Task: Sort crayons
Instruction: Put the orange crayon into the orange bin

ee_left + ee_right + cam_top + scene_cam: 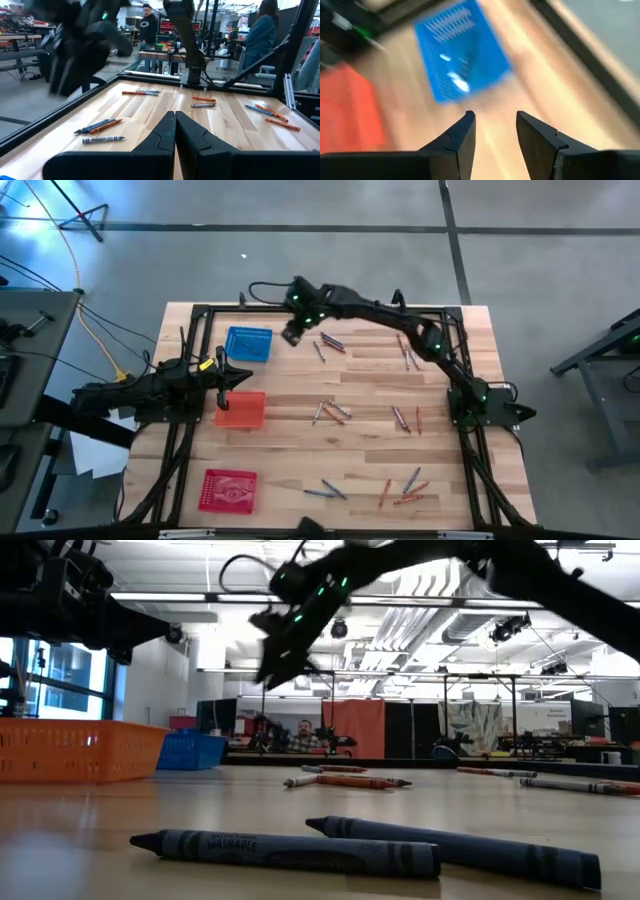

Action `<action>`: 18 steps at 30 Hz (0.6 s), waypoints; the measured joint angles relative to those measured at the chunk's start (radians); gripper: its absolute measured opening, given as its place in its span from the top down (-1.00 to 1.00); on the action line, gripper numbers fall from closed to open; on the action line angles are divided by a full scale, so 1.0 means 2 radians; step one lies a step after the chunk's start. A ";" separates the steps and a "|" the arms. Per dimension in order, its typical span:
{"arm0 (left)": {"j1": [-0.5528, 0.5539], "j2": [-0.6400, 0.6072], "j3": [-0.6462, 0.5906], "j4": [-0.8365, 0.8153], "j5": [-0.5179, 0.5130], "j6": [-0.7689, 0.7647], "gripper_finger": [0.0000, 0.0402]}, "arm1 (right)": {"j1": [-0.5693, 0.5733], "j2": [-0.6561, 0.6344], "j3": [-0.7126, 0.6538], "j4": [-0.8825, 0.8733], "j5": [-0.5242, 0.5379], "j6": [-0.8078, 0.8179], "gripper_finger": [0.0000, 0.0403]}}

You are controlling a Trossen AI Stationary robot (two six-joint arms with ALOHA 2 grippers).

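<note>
Most crayons [331,412] lie loose on the desk [300,395] (sorting barely begun), the right end effector [494,131] narrowly open and empty near the blue basket [248,344], the left end effector [175,131] closed.

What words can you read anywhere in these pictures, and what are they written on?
"WASHABLE": on the wrapper of the nearest dark crayon lying on the table in the low view.
The second dark crayon behind it shows no words.
The other crayons' wrappers, in every view, are too small or blurred to read.
The baskets show no writing.
</note>
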 joint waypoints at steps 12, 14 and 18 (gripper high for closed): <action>0.000 0.000 0.000 0.000 0.000 0.000 1.00 | -0.012 -0.056 -0.056 -0.234 0.076 -0.011 0.32; 0.000 0.000 0.000 0.000 0.000 0.000 1.00 | -0.019 -0.055 -0.093 -0.236 0.075 -0.010 0.32; 0.000 0.000 0.000 0.000 0.000 0.000 1.00 | -0.038 -0.055 -0.168 -0.239 0.077 -0.010 0.32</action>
